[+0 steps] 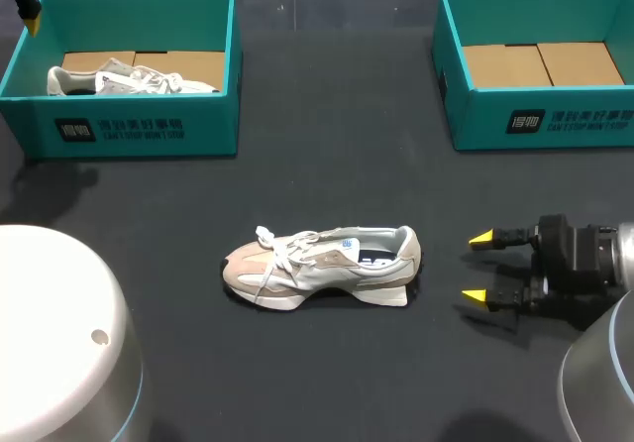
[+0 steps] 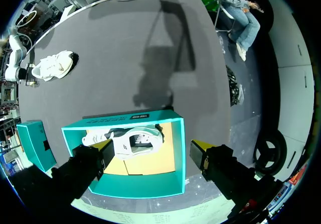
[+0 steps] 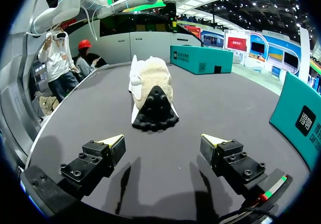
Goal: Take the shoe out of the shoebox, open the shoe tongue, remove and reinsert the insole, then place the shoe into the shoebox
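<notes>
A beige and white shoe [image 1: 322, 264] stands on its sole in the middle of the black table, toe to the left. My right gripper [image 1: 480, 267] stands open just off its heel, not touching it. In the right wrist view the shoe's black sole and heel [image 3: 152, 91] lie straight ahead of the open gripper [image 3: 163, 146]. My left gripper [image 2: 150, 151] hangs open above the left teal shoebox [image 2: 133, 117], which holds a second white shoe [image 2: 125, 141]. Only one yellow tip of the left gripper [image 1: 33, 21] shows in the head view.
The left shoebox [image 1: 129, 130] stands at the back left with a shoe [image 1: 129, 80] inside. A second teal shoebox [image 1: 540, 125], with only its cardboard floor showing, stands at the back right. Bare table lies between the boxes and around the middle shoe.
</notes>
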`<state>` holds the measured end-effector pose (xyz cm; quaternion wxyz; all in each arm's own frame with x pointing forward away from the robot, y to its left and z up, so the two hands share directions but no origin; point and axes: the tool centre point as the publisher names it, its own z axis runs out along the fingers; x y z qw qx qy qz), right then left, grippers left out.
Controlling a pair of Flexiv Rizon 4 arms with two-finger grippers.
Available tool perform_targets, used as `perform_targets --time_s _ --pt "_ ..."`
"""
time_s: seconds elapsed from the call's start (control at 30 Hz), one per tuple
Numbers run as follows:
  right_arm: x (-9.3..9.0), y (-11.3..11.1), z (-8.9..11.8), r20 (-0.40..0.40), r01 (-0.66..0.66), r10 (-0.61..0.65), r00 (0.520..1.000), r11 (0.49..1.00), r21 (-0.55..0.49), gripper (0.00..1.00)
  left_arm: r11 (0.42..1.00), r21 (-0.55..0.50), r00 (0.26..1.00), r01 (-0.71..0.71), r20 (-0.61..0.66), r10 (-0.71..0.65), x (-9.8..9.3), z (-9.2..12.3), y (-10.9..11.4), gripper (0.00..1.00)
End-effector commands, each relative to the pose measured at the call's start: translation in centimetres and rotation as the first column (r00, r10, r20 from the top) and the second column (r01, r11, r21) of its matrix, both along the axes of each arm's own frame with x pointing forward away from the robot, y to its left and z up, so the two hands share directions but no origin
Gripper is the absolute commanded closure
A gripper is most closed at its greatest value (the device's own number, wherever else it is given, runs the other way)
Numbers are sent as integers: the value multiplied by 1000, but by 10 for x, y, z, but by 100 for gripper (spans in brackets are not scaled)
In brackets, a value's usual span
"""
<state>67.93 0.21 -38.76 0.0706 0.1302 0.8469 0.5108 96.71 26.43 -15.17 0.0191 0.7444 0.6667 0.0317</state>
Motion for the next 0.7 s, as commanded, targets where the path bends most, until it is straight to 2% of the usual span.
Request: perform_targets --time_s 0.03,0.23,0.57,0.7 --pt "-1 -1 1 0 0 0 1000 1000 -3 0 1000 2 1000 1 1 -1 0 0 0 0" --pt "3 22 -11 -31 -9 9 999 1000 -7 0 1000 2 1000 1 1 -1 0 0 0 0" --pt "9 41 -12 36 -37 35 999 999 35 0 1000 2 1000 1 1 -1 0 0 0 0" --pt "12 49 -14 31 -52 51 998 998 29 0 1000 2 1000 1 1 -1 0 0 0 0"
